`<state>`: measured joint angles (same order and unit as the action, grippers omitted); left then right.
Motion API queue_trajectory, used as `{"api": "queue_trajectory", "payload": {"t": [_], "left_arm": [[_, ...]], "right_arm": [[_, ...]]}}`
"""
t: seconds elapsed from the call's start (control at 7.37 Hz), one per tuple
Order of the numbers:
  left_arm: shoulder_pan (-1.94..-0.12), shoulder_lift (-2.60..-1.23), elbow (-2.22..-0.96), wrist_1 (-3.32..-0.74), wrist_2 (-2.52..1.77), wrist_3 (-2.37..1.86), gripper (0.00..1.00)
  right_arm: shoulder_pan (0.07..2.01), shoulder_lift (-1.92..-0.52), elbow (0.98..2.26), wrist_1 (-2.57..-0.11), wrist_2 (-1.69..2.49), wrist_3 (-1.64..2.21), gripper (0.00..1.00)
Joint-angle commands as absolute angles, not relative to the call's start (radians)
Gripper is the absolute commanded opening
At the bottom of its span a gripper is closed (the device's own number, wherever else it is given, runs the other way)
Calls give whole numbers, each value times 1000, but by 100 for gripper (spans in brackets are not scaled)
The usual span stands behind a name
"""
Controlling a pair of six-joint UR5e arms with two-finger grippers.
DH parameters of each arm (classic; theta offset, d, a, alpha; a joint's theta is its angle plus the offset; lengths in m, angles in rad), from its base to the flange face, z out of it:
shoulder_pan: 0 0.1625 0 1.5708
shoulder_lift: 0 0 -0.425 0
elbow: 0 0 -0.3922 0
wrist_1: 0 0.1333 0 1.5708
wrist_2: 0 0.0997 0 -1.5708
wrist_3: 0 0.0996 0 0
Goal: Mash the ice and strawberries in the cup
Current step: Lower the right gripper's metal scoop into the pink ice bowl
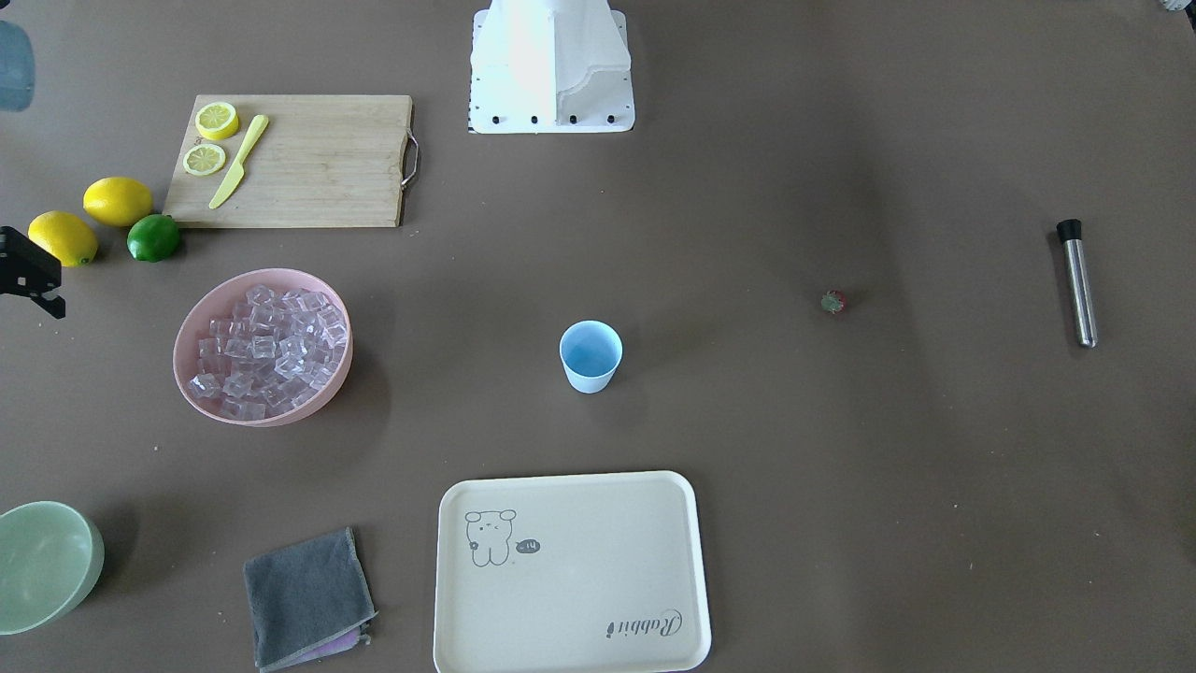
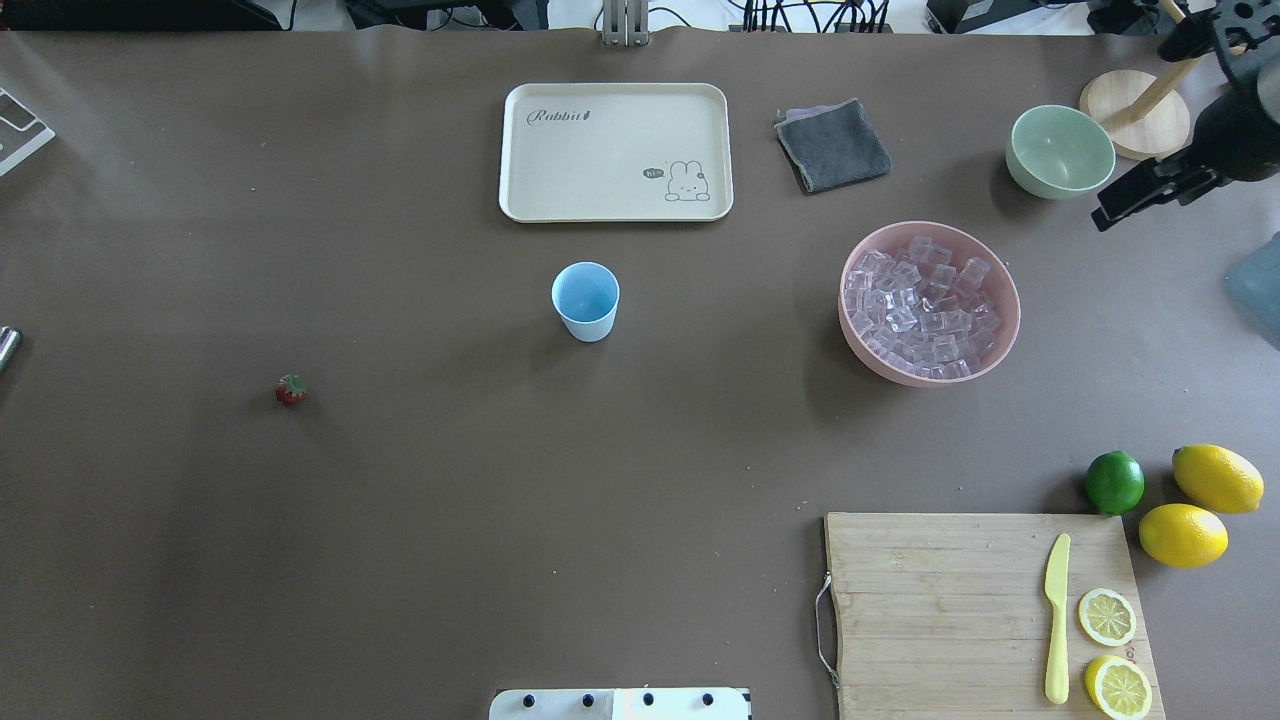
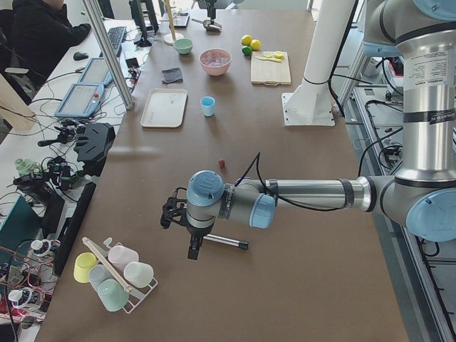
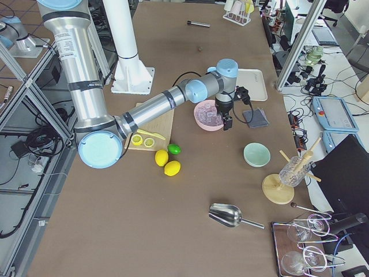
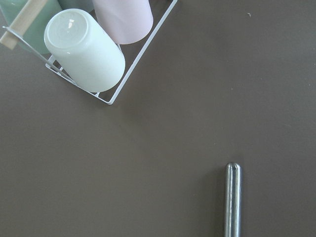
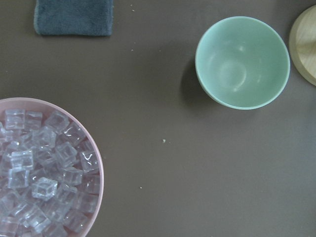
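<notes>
- Nearest the robot, on its right, the wooden cutting board (image 2: 940,600) holds a yellow knife (image 2: 1057,620) and two lemon slices (image 2: 1106,616). A lime (image 2: 1114,482) and two whole lemons (image 2: 1183,535) sit just past its far corner.
- The rest of the near counter (image 2: 450,500) is bare brown surface, so loads of room there.
- The strawberry (image 2: 290,389) lies alone on the robot's left, well apart from everything.
- The cup (image 2: 585,300) stands upright mid-counter with open space all round.
- The ice (image 2: 925,310) is piled in the pink bowl (image 2: 868,358), off to the cup's right.
- Far edge: a cream tray (image 2: 615,150), a grey cloth (image 2: 833,145) and a green bowl (image 2: 1060,150).
- The right hand (image 2: 1108,213) hangs above the counter beside the green bowl, holding nothing; can't tell how far open it is.
- The left hand (image 3: 191,242) hovers pointing down at the counter's left end, over a metal rod (image 1: 1079,285) near a cup rack (image 5: 84,49). It's fully open.
</notes>
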<state>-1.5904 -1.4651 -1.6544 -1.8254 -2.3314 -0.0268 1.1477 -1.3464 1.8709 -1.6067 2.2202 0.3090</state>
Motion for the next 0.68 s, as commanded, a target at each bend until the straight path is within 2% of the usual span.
{"api": "queue_trajectory", "payload": {"t": [0.0, 0.27, 0.54], "left_arm": [[-1591, -1465, -1654, -1825, -2330, -26, 99], [-1591, -1463, -1655, -1825, -2330, -26, 99], [-1591, -1468, -1654, -1824, -2330, -26, 99]], "right_arm": [[1056, -1328, 1838, -1496, 2206, 357, 99], [941, -1295, 1813, -1403, 2118, 635, 98], [884, -1292, 1802, -1382, 2057, 669, 94]]}}
